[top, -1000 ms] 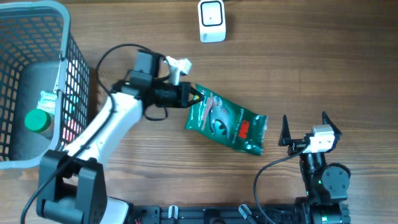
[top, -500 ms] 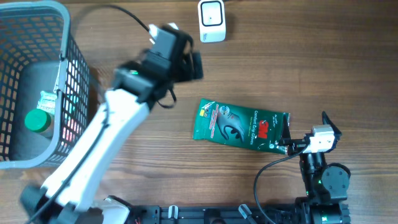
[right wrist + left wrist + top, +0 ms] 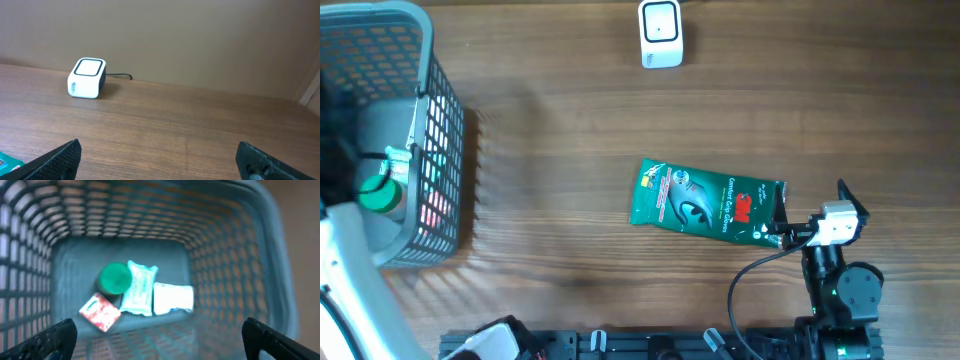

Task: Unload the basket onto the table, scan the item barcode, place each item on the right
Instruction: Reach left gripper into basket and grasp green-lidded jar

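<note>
The packet (image 3: 708,210) lies flat, long axis left-right, right end beside the right gripper (image 3: 162,160); scanner (image 3: 661,33) well apart. Left gripper (image 3: 162,336) hangs over the basket (image 3: 420,60). Both stand with jaws spread wide.

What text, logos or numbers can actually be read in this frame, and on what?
"3M": red logo on the flat green plastic packet.
Smaller white print on that packet: too small to read.
White box-shaped scanner: faint marks on its side, unreadable.
Small packets in the blue plastic mesh basket: blurred, unreadable.
</note>
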